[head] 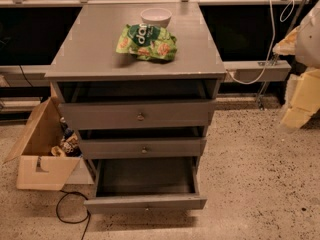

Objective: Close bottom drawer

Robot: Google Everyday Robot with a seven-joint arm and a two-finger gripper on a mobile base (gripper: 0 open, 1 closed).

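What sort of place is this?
Likely a lab or workshop: speckled floor, metal rail with a cable, open cardboard box beside the cabinet. Gripper sits at the right edge, clear of the open bottom drawer.

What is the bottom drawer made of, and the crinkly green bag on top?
The bottom drawer looks like wood painted matte grey: flat boards and a dull, even colour, though it could be laminate. The green bag looks like thin plastic film, wrinkled and shiny where light hits it. The gripper is at the right edge, away from the drawer.

White bowl, green snack bag — cardboard box
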